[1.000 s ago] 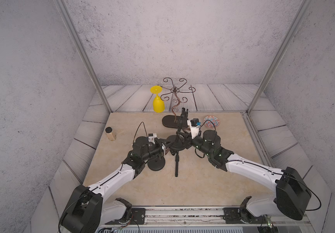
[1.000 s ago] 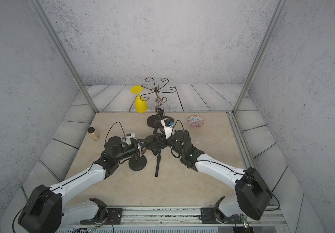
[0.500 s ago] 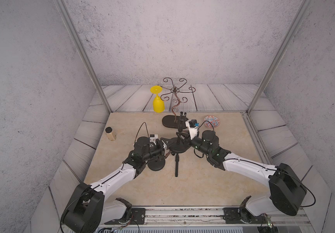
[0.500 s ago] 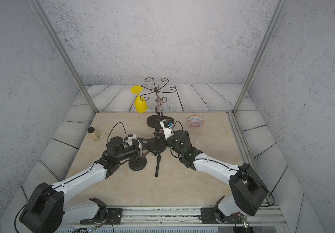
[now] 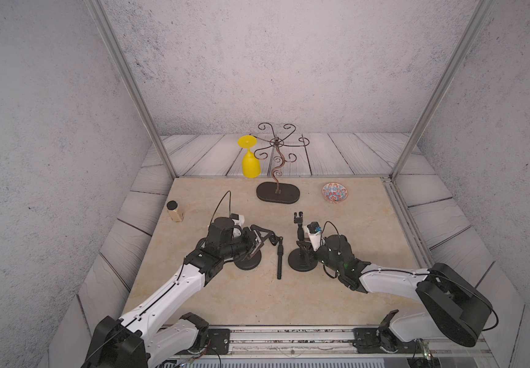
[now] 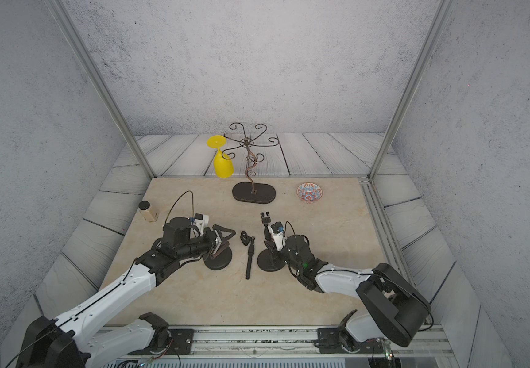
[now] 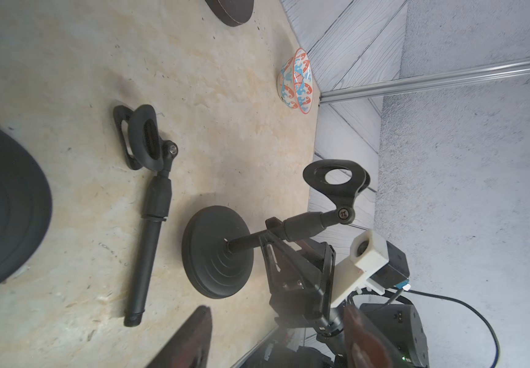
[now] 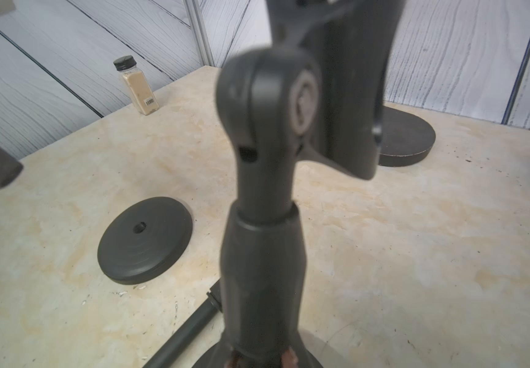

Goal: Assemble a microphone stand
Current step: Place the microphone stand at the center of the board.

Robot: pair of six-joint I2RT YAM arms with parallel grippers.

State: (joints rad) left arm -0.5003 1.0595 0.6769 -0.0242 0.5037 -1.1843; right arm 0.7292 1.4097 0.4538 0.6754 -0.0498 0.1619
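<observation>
Things on table [image 5: 378,229] in both top views, two arms low over it. Wide open with nothing in it, left gripper [image 5: 263,242], just over the far edge of loose base [image 5: 247,264], a flat black disc. Just beside that, loose pole [image 5: 279,259] flat on the table, ring end toward the back. Next along, stand base [image 5: 301,267] with stand pole [image 5: 299,234] upright in it and clip [image 5: 298,218] on top. Closed tight on stand pole, low down near stand base, right gripper [image 5: 305,250]. At the back, yellow glass [image 5: 250,162] upside down beside wire rack [image 5: 277,153], with bowl [image 5: 335,192] well apart from both. Near the table edge on the left arm's side, spice jar [image 5: 174,212].

Left wrist view next. Two brown fingers [image 7: 193,337] of left gripper far apart, only air between. Ahead, loose pole [image 7: 150,229] flat on the table, apart from stand base [image 7: 217,251]. Pinched on stand pole [image 7: 305,223], between stand base and clip [image 7: 337,178], right gripper [image 7: 274,237]. Far behind, bowl [image 7: 295,81].

Right wrist view last. Very close, big and blurry, stand pole [image 8: 260,255]. Small bits of brown pads [image 8: 290,357] tight at its foot. Behind, loose base [image 8: 145,242] flat on the table, open hole in its middle. At the far table edge, spice jar [image 8: 136,86].
</observation>
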